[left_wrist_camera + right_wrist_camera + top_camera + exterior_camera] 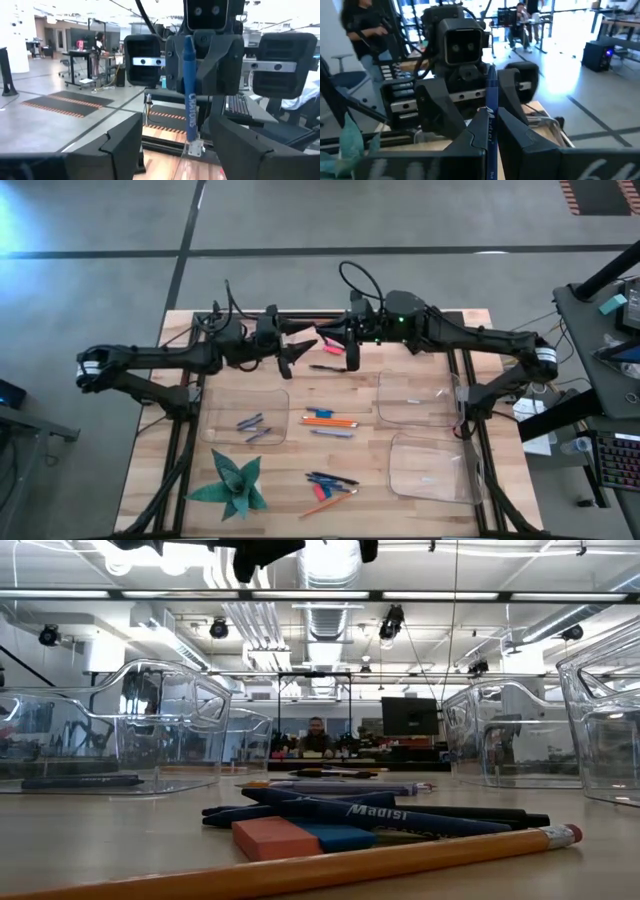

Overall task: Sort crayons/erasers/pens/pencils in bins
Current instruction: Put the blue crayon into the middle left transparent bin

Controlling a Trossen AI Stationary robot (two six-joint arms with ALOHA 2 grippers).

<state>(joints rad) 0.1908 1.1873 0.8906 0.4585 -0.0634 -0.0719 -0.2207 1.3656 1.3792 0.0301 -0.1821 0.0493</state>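
Blue crayon point(491, 107) upright, pinched in right gripper point(490, 131) above table's 12 o'clock edge | left gripper point(172, 145) spread wide, facing it from 9 o'clock | likely handover; bins point(245, 415) below.

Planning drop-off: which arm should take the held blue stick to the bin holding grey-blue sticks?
Left, likely: the right gripper holds the blue stick, the left gripper faces it open, and that bin lies on the left arm's side.
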